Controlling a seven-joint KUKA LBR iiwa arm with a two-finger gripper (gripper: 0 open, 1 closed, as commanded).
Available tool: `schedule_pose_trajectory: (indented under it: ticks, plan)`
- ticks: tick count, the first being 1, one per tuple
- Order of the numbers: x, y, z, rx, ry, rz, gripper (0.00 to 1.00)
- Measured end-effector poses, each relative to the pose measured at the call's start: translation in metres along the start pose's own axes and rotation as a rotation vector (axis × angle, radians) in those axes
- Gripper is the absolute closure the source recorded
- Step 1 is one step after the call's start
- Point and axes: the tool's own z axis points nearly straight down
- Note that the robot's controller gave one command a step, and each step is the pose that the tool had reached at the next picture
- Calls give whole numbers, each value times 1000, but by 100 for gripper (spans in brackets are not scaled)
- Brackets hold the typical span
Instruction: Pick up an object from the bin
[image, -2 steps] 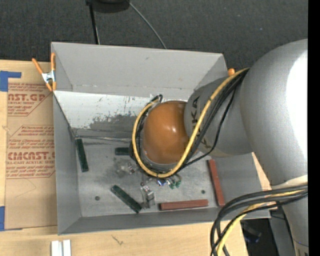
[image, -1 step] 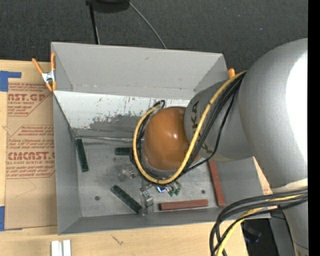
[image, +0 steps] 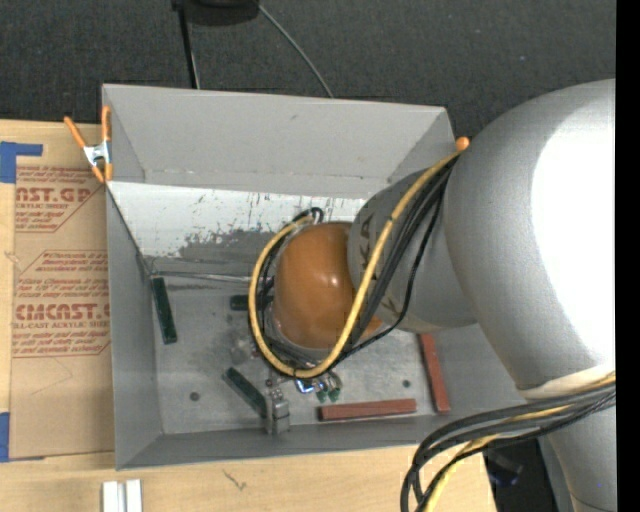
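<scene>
**A:** Where's the claw (image: 275, 408)?

**B:** Low in the bin (image: 130, 330), near the front wall, about midway across. The orange cover (image: 312, 285) and looped cables (image: 262, 300) on the wrist sit above it and hide much of it.

**A:** Open or closed?

**B:** I can't tell, nor whether it has hold of anything.

**A:** What's nearest?

**B:** A green bar (image: 243, 388), dark, lying slantwise on the floor (image: 200, 360). Its lower end is just beside the claw, on the side toward the left wall. A red bar (image: 367, 409) lies flat along the front wall, just beyond the claw the other way.

**A:** Anything else in there?

**B:** A second green bar (image: 163, 310) by the left wall, well apart. A second red bar (image: 433, 372) lies near the right wall, close by the arm.

**A:** And the surface?

**B:** The floor is grey metal, scuffed and speckled. The back wall (image: 230, 225) carries dark scratches along its lower part and is clean higher up.

**A:** The room?

**B:** Dark ground (image: 450, 50) behind the bin, with a black cord (image: 187, 55) running across it.
</scene>
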Motion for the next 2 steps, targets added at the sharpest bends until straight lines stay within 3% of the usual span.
schedule_pose_trajectory:
  ticks: [1,2]
  plan:
    - [-15,29,10,-2,3,190,100]
    - [-15,29,10,-2,3,190,100]
